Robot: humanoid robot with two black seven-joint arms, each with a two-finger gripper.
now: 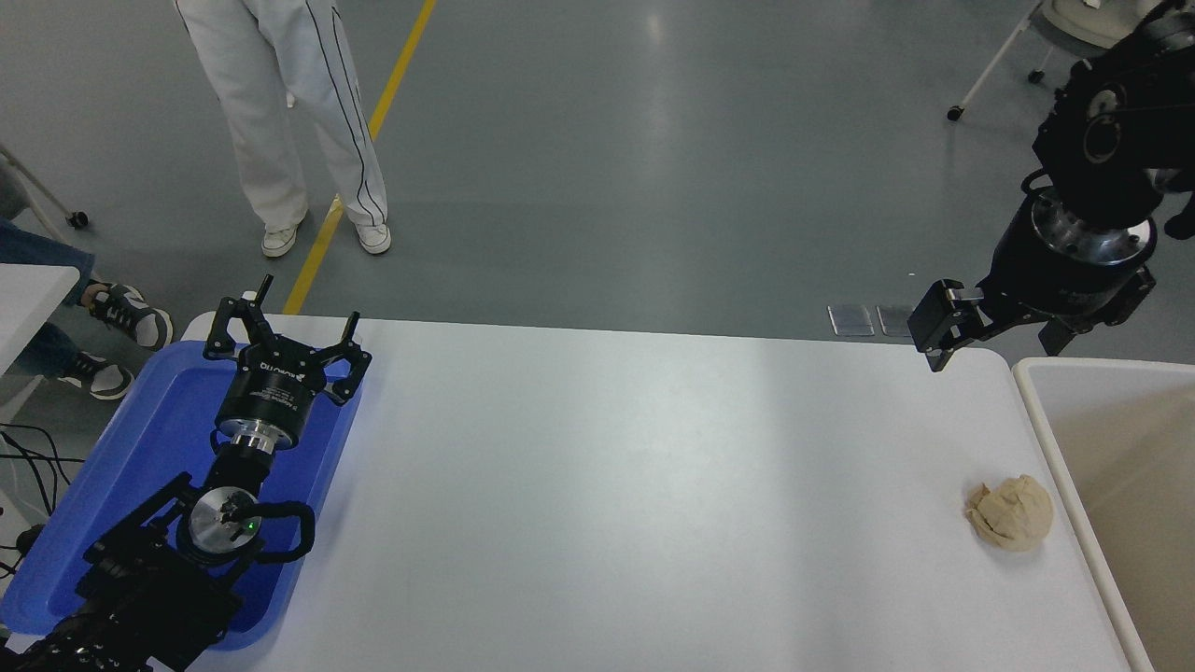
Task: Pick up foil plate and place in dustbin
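The foil plate is not in view. The dustbin (pixel 1034 401), with a thick white rim and beige inner walls, stands off the table's right edge, and what shows of its inside holds nothing. My right gripper (pixel 997 338) hangs above the table's far right corner, just left of the dustbin's far end. It is open and holds nothing. My left arm is parked at the lower left, and its left gripper (pixel 288 325) is open over the blue tray.
A tan crumpled paper ball (pixel 1010 512) lies on the white table (pixel 607 485) near the dustbin's rim. A shallow blue tray (pixel 149 439) sits at the table's left end. A person in white trousers (pixel 280 112) stands beyond the far left corner.
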